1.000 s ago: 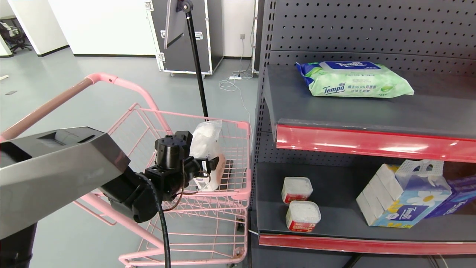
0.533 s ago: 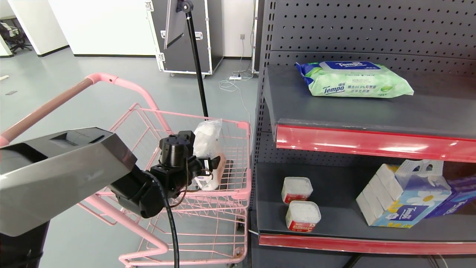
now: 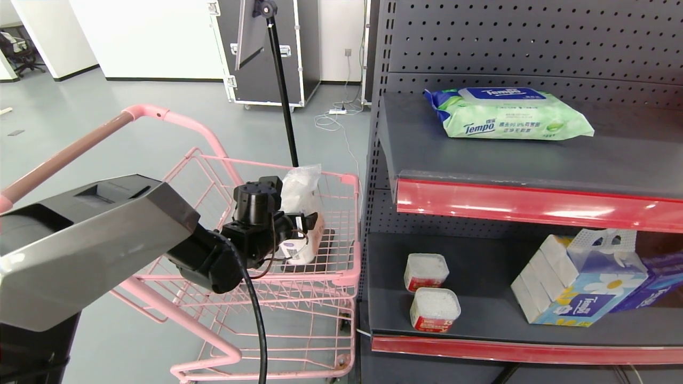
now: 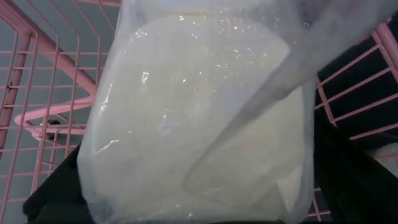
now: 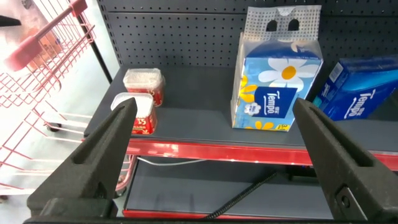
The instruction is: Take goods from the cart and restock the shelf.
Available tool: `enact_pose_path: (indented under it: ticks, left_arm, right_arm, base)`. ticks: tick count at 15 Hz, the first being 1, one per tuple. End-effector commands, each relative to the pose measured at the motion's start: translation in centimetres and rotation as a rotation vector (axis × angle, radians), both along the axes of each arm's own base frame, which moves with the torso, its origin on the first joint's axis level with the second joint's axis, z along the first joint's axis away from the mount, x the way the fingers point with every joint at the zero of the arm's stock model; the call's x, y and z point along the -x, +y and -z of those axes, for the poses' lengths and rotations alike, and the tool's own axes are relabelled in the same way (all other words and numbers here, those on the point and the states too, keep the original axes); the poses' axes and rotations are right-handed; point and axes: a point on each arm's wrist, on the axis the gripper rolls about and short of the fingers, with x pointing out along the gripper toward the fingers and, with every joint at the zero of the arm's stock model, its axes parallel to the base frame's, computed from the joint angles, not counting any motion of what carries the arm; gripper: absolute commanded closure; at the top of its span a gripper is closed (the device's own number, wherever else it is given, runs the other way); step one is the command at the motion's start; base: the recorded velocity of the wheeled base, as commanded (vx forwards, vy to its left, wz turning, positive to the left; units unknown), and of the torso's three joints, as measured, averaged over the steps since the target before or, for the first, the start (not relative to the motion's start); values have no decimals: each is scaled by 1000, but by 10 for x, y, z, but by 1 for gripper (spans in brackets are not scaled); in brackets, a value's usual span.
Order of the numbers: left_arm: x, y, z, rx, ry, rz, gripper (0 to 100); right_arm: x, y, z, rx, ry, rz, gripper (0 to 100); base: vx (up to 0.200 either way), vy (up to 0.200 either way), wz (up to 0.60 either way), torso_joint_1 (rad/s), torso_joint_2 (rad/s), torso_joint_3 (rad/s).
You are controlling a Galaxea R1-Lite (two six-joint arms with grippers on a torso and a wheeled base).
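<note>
A clear plastic bag of white goods (image 3: 300,194) stands upright inside the pink cart (image 3: 341,277), near its side facing the shelf. My left gripper (image 3: 307,228) is open around the bag's lower part. In the left wrist view the bag (image 4: 199,112) sits right against the camera, with a dark finger (image 4: 348,174) beside it. My right gripper (image 5: 217,162) is open, nothing between its fingers, and faces the lower shelf (image 5: 205,102). The grey shelf unit (image 3: 480,160) with red edge strips stands to the right of the cart.
A green wipes pack (image 3: 507,114) lies on the upper shelf. On the lower shelf (image 3: 480,277) are two white tubs (image 3: 426,271) (image 3: 435,308), a tissue multipack (image 3: 581,282) and a blue pack (image 3: 661,282). A black stand pole (image 3: 283,90) rises behind the cart.
My left arm has moved a little closer to the bag, with the bag between its open fingers. The goods on the shelf have not moved.
</note>
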Motion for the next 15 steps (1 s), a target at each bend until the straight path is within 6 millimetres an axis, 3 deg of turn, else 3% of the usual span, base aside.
enact_pose_path:
  ticks: [1, 8, 11, 15]
  left_arm:
    - [0, 1, 2, -6, 2, -12, 100]
    - [-1, 2, -2, -5, 2, -6, 100]
    - [0, 13, -25, 15, -43, -29, 100]
    - [23, 30, -86, 54, -125, -47, 100]
  right_arm:
    - [0, 0, 0, 0, 2, 0, 0]
    - [0, 0, 0, 2, 2, 0, 0]
    - [0, 0, 0, 3, 2, 0, 0]
    - [0, 0, 0, 3, 2, -2, 0]
  base:
    - [0, 0, 0, 0, 0, 0]
    - [0, 0, 0, 0, 0, 0]
    - [0, 0, 0, 0, 0, 0]
    - [0, 0, 0, 0, 0, 0]
